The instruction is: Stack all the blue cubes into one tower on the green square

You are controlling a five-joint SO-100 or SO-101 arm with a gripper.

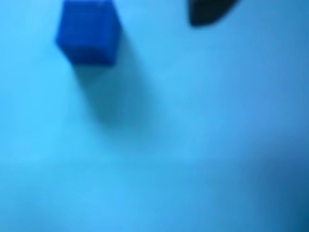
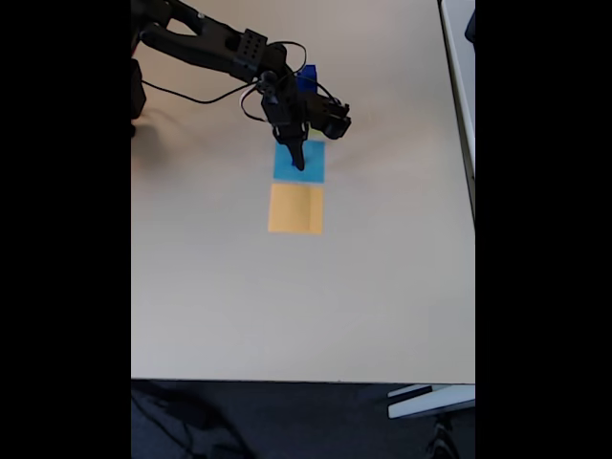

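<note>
In the blurred wrist view a dark-blue cube (image 1: 89,31) sits on the light-blue square (image 1: 159,145) at the upper left and casts a shadow toward the camera. One dark fingertip (image 1: 207,12) pokes in from the top edge, to the right of that cube and apart from it. In the fixed view my gripper (image 2: 298,161) points down onto the light-blue square (image 2: 312,170). Its jaws look like one narrow dark tip. Another blue cube (image 2: 306,78) peeks out behind the wrist, and its support is covered. The arm hides the green square.
An orange square (image 2: 295,208) lies directly below the light-blue one in the fixed view. The beige table (image 2: 287,306) stretches wide toward the near edge. Black cables (image 2: 206,98) hang under the arm (image 2: 215,43). A white edge (image 2: 457,86) runs along the right side.
</note>
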